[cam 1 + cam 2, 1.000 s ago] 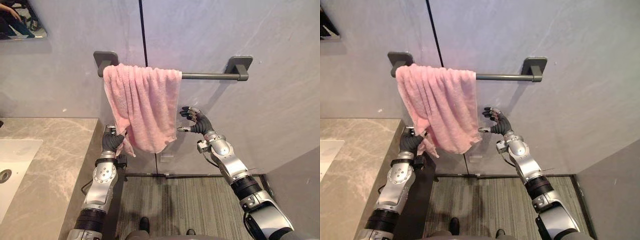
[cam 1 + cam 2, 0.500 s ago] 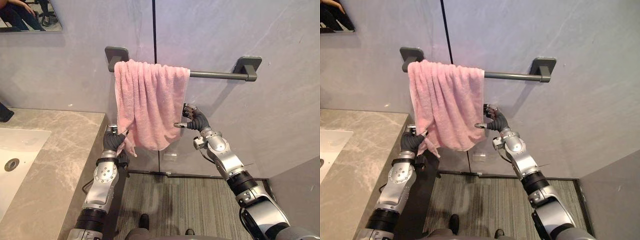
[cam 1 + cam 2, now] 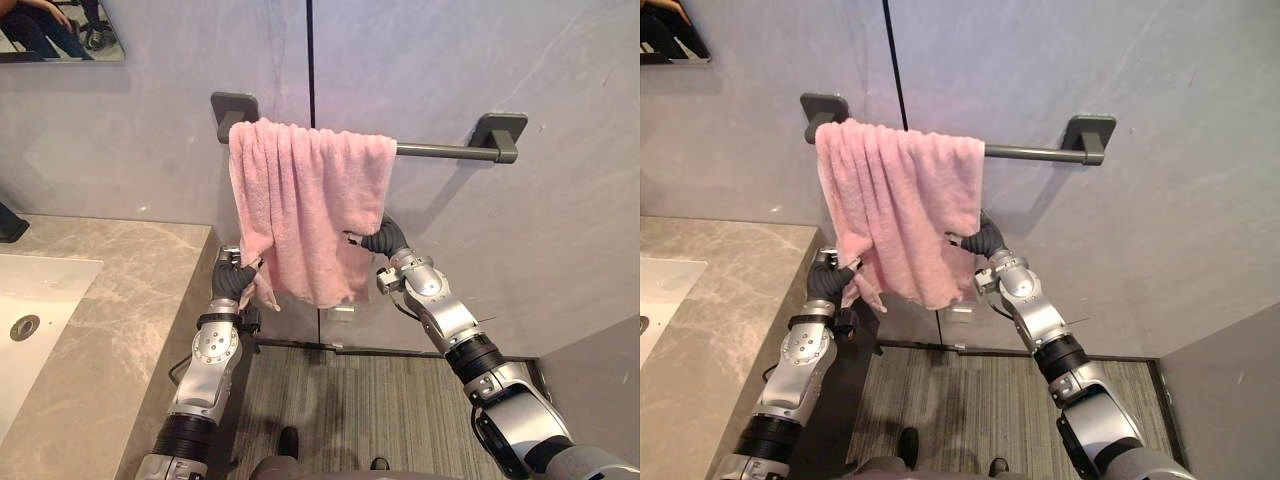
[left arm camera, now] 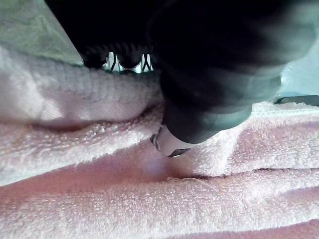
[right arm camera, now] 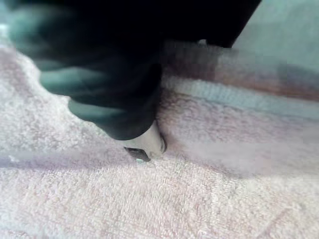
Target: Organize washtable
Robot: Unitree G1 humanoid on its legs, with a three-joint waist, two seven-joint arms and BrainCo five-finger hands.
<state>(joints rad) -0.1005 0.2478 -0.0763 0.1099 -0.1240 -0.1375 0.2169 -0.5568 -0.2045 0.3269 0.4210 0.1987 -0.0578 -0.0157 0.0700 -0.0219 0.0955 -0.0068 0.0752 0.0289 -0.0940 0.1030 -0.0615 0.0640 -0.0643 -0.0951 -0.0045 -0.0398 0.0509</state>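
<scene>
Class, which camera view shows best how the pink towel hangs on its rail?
The left eye view: the whole pink towel hangs in folds over the left end of the rail. The right eye view shows it about as well. Both wrist views show its fluffy surface from very close, not how it hangs.

A bathroom: a pink towel (image 3: 300,200) hangs over a dark wall-mounted towel bar (image 3: 445,151) on grey wall panels (image 3: 500,60), beside a marble-look vanity counter (image 3: 120,290) with a white inset basin (image 3: 45,290) and its drain (image 3: 24,327), and a mirror's corner (image 3: 60,30) shows above the counter
</scene>
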